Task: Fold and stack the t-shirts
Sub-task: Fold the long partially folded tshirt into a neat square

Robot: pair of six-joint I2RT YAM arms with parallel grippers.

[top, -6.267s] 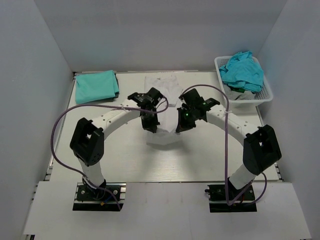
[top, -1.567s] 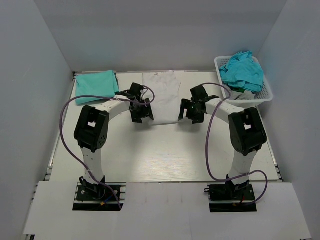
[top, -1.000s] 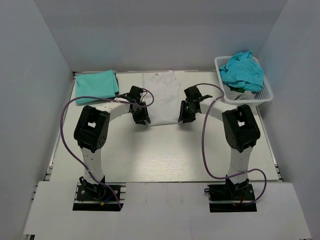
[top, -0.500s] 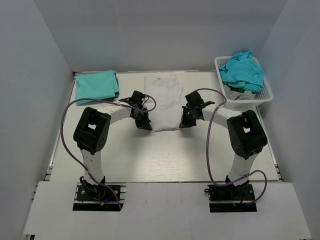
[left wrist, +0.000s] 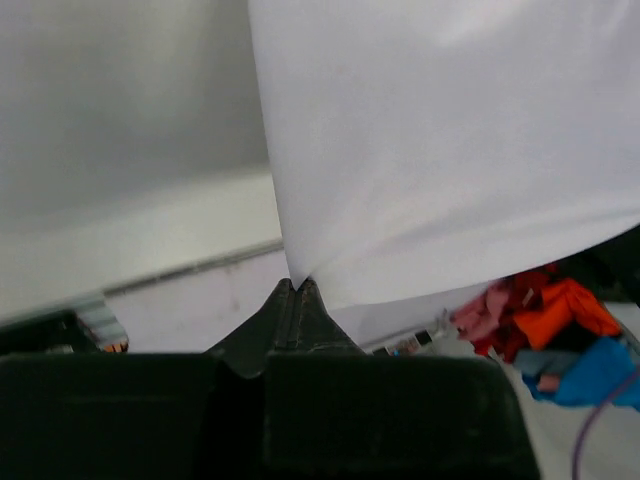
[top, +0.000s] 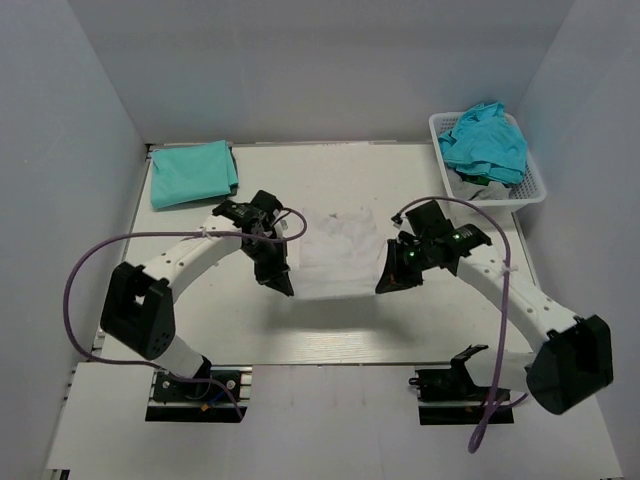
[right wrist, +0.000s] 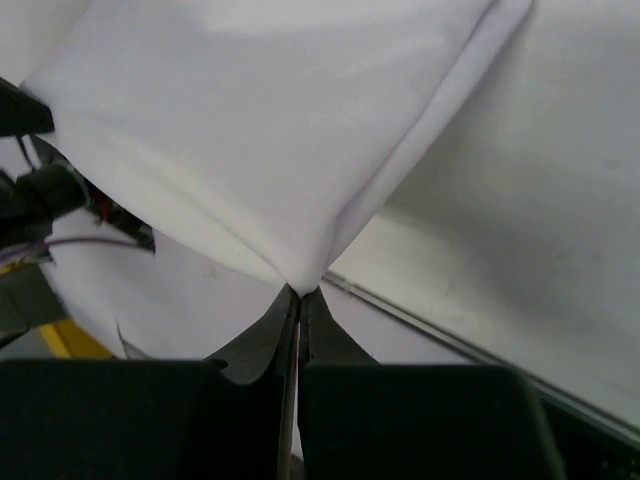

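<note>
The white t-shirt (top: 338, 255) hangs stretched between both grippers above the middle of the table. My left gripper (top: 283, 288) is shut on its near left corner, and the cloth (left wrist: 440, 150) rises from the pinched tips (left wrist: 297, 287). My right gripper (top: 384, 285) is shut on its near right corner, and the cloth (right wrist: 270, 150) shows in the right wrist view. A folded teal t-shirt (top: 192, 172) lies at the far left. More teal t-shirts (top: 485, 140) are heaped in the basket.
The white lattice basket (top: 523, 190) stands at the far right corner of the table. The enclosure's grey walls close in the back and both sides. The purple cables loop beside each arm.
Both grippers have pulled the white t-shirt toward the near side and lifted it; the arms have swung outward and now hold it stretched between them.
</note>
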